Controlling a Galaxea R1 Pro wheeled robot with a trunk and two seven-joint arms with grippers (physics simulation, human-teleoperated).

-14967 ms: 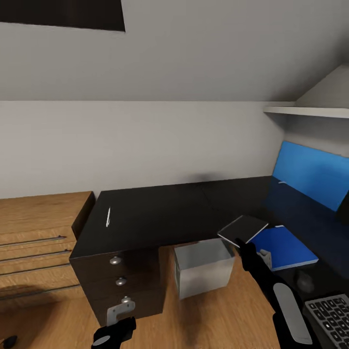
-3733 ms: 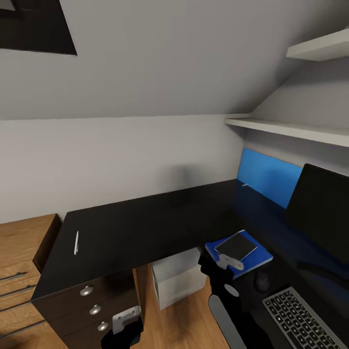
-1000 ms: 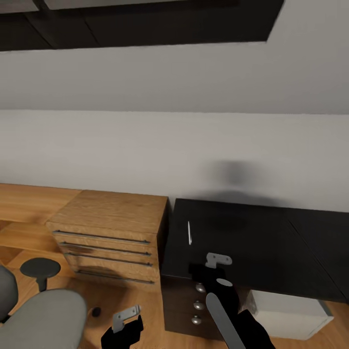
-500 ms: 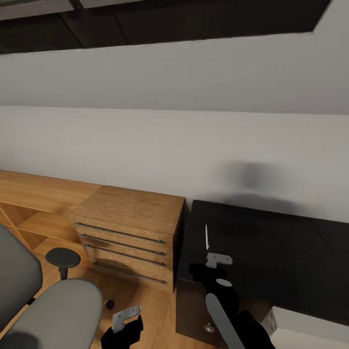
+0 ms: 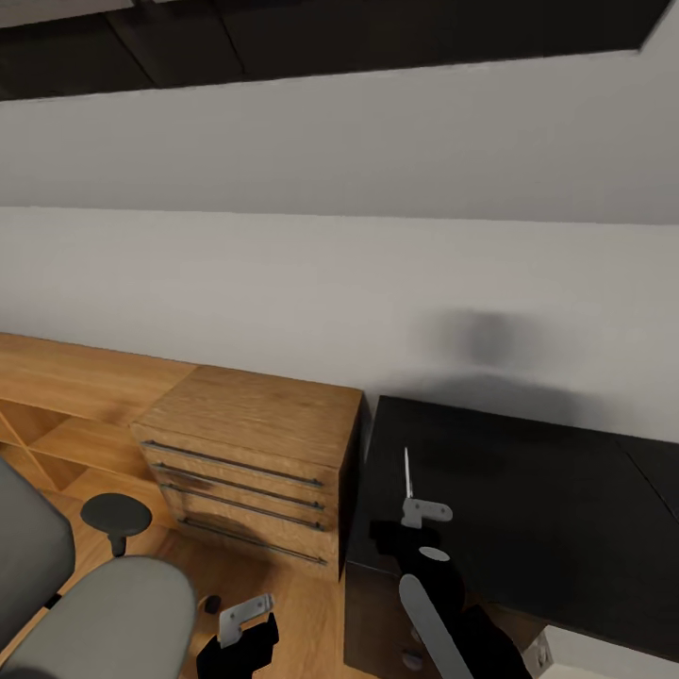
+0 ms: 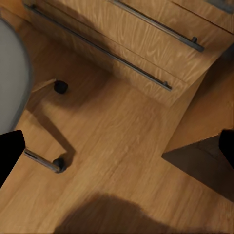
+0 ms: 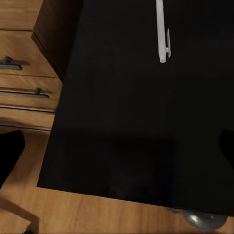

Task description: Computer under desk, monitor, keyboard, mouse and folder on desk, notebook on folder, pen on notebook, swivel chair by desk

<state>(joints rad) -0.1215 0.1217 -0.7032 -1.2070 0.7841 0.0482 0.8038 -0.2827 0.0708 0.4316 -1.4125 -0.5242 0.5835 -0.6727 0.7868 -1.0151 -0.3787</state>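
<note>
The pen (image 5: 407, 471), thin and white, lies on the desk's (image 5: 528, 490) glossy black top near its left end. My right gripper (image 5: 426, 514) hovers open just in front of the pen, above the desk's near edge. The right wrist view looks down on the pen (image 7: 162, 31) lying ahead of the open right gripper (image 7: 117, 146). My left gripper (image 5: 245, 618) hangs low and open over the floor; its wrist view shows the left gripper (image 6: 117, 151) empty. The swivel chair's grey seat (image 5: 104, 613) and black armrest (image 5: 115, 514) are at lower left. A pale corner of the computer (image 5: 604, 660) peeks out under the desk.
A light wooden drawer unit (image 5: 255, 453) stands against the desk's left end, with low wooden shelving (image 5: 57, 415) further left. The chair's chrome leg and caster (image 6: 58, 163) rest on the wood floor below my left gripper. A silver drawer knob (image 7: 202, 219) shows under the desk edge.
Earlier my right gripper held the notebook and set it on the blue folder. The view has since swung left to the desk's pen end. In the last second the pen came closer to my right gripper.
</note>
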